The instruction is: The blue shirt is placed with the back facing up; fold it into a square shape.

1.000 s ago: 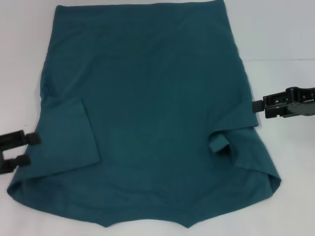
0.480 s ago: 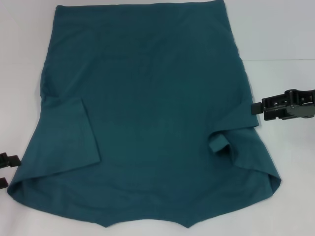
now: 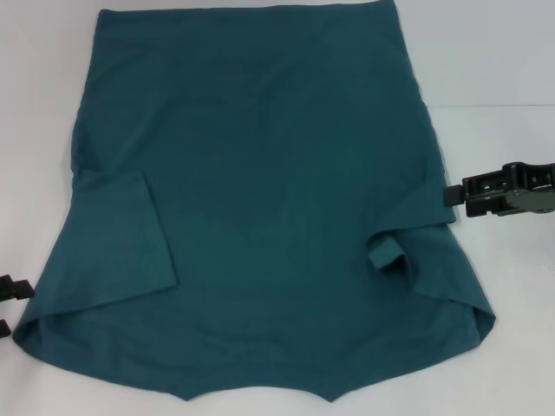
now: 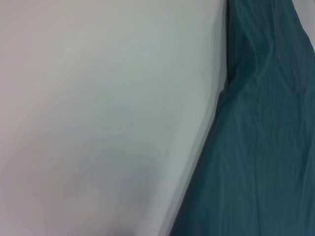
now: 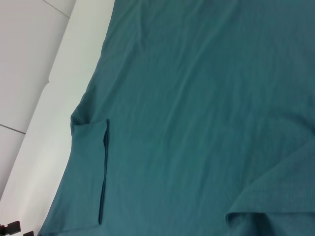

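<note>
The blue shirt lies spread flat on the white counter and fills most of the head view. Its straight hem runs along the far edge, and the neckline notch sits at the near edge. On the robot's left, the sleeve is folded inward over the body of the garment and forms a flat flap with a clean vertical edge. On the robot's right, the sleeve is also turned in but lies less neatly, with a small curled lip of cloth beside the fold. The cloth shows light wrinkles along both side seams.

The left hand is at the left border of the head view, beside the near left corner of the shirt and apart from it. Two dark finger tips show with a gap between them, and nothing is held. The left wrist view shows bare counter and the shirt's edge.

The right hand is level with the shirt's right side. Its tip is just beside the cloth edge near the folded sleeve. Whether its fingers are parted or closed cannot be told, and no grip on the cloth is visible.
</note>
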`<act>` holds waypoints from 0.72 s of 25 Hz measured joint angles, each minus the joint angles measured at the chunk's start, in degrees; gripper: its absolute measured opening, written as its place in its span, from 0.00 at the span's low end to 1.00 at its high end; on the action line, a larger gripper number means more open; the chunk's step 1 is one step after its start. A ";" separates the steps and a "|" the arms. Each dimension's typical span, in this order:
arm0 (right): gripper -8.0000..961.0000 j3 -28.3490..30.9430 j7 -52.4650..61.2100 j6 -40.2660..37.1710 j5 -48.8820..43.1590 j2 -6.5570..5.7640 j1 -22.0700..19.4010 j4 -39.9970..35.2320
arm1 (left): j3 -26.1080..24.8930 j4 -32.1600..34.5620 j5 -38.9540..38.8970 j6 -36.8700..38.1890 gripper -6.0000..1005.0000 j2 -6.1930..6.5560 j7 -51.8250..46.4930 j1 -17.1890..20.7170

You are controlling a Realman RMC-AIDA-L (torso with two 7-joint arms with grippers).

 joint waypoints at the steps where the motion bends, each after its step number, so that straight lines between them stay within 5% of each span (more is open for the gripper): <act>1: 0.67 0.02 0.00 0.03 0.00 0.00 -0.07 0.00 | 0.03 -0.01 0.01 -0.07 0.76 -0.02 0.06 0.00; 18: 0.67 0.04 -0.08 0.31 0.00 0.00 -0.29 0.07 | 0.75 -3.21 1.18 -1.40 0.76 -0.27 0.65 -0.72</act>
